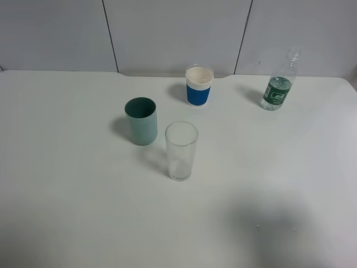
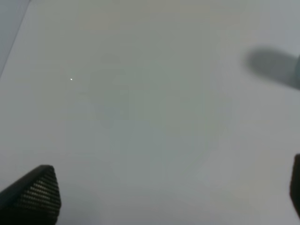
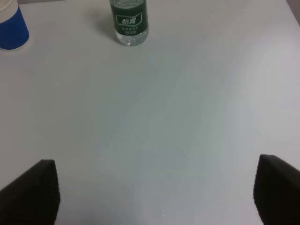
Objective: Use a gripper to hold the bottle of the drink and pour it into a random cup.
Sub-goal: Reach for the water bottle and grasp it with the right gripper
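The right gripper hangs over the bare white table, tilted down toward it, fingers spread wide and holding nothing. The left gripper is also spread wide. The uncapped green-labelled bottle stands upright at the far right, well ahead of the right gripper. The blue-and-white cup stands to its left.
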